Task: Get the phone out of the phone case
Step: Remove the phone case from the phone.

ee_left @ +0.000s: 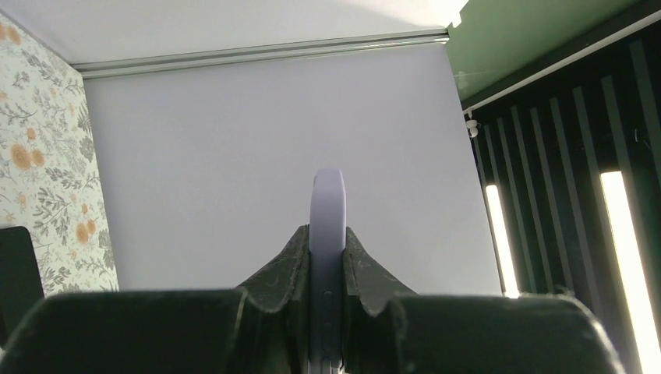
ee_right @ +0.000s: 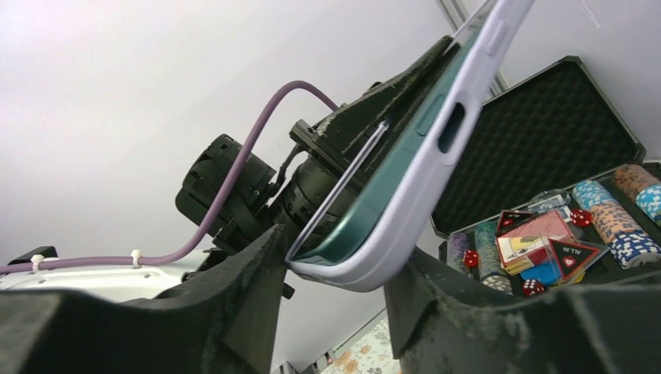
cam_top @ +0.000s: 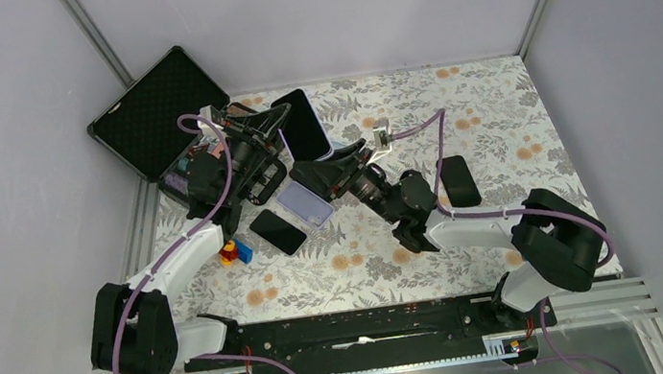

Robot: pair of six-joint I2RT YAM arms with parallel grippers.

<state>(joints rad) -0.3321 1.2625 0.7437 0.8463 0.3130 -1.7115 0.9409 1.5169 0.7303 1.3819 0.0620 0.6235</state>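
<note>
the floral table [cam_top: 494,127] fills the top view, with an open black chip box [cam_top: 153,114] at its upper left edge. both arms reach toward the upper centre of that view. there the phone [cam_top: 303,125] is held clear of the cloth, tilted, inside its lilac case [ee_left: 327,199].

the left gripper [ee_left: 326,238] is clamped narrow on the case's edge, seemingly to anchor it in the air so the other arm has room to work. the right gripper [ee_right: 337,257] has a finger on either side of the lower corner, very near it; whether they press it yet i cannot tell.

in the right wrist view the teal phone body sits inside the case lip, so i judge it not yet freed. peeling that corner looks like the next move.

a black phone [cam_top: 277,232] and a lilac slab [cam_top: 304,203] lie flat just below.
</note>
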